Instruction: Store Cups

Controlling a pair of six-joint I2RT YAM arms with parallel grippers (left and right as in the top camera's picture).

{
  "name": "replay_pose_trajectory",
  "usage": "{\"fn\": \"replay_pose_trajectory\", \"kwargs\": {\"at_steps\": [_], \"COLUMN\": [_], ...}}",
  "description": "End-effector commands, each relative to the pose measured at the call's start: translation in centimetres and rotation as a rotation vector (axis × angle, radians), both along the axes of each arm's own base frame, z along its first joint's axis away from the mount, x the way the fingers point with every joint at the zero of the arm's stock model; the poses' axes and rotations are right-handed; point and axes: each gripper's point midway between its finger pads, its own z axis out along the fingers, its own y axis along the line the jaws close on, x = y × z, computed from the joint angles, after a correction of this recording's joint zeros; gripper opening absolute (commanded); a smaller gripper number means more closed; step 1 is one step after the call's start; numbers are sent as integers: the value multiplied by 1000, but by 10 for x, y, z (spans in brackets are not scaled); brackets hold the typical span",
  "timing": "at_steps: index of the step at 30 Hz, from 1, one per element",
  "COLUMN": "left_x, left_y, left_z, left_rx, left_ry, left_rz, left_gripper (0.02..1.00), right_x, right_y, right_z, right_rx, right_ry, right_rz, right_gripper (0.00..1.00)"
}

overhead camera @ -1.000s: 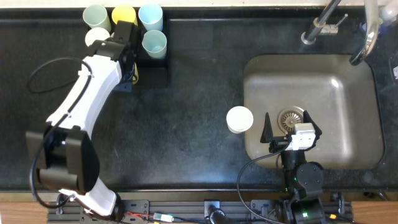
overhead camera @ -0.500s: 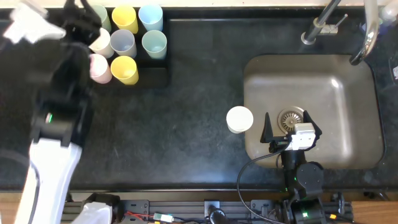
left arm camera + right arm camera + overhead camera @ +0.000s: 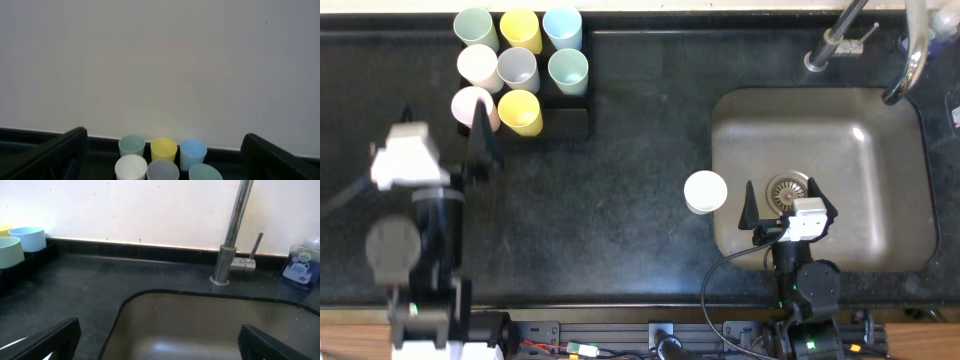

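Note:
A black tray (image 3: pixel 570 125) at the counter's back left holds several cups: green (image 3: pixel 475 25), yellow (image 3: pixel 520 28), blue (image 3: pixel 562 25), white (image 3: pixel 480 65), grey (image 3: pixel 518 68), teal (image 3: pixel 568 70), pink (image 3: pixel 472 105) and a second yellow (image 3: pixel 520 112). The left wrist view looks at them upright from a distance: green (image 3: pixel 132 146), yellow (image 3: pixel 163 148), blue (image 3: pixel 192 150). My left gripper (image 3: pixel 442 130) is open and empty, just in front of the tray's left end. A lone white cup (image 3: pixel 705 192) stands beside the sink. My right gripper (image 3: pixel 782 200) is open and empty over the basin.
The steel sink (image 3: pixel 880 130) takes up the right side, with a faucet (image 3: pixel 235 230) behind it and a soap bottle (image 3: pixel 305 262) at the far right. One tray slot at the front right is bare. Dark countertop (image 3: pixel 620 220) lies between tray and sink.
The left arm has drawn back from over the tray towards its base, uncovering the grey, pink and front yellow cups. The right arm and the lone white cup have not moved.

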Motion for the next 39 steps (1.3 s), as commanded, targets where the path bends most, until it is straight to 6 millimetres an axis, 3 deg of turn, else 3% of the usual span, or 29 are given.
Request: {"fn": "replay_pose_trajectory", "kwargs": {"at_steps": [1,6,16,23,27,31,39], "left_x": [-27,-42,-48,-48,-45,-45,-45], "left_y": [-10,-18,-23,-38,-43,-43,-43], "left_z": [-19,-47,-107,-128,-167,-186,-186], "left_rx": [47,23,-66,66,85,73,73], "left_ry": [-75,-130,-103,-24,132,213,211], "left_rz": [-58,-102,-154,-202,-223,-229,-229], "left_gripper": [1000,998,1000,998,1000,1000,1000], "right_x": [0,0,0,0,0,0,0], "right_y": [0,0,0,0,0,0,0], "right_z": [-3,-3,-3,-3,-3,-3,-3], "right_rx": [4,4,4,4,4,4,4], "right_ry": [-2,-2,-2,-2,-2,-2,-2], "right_rz": [3,3,3,3,3,3,3], "right_gripper": [998,996,998,998,998,998,998]}}
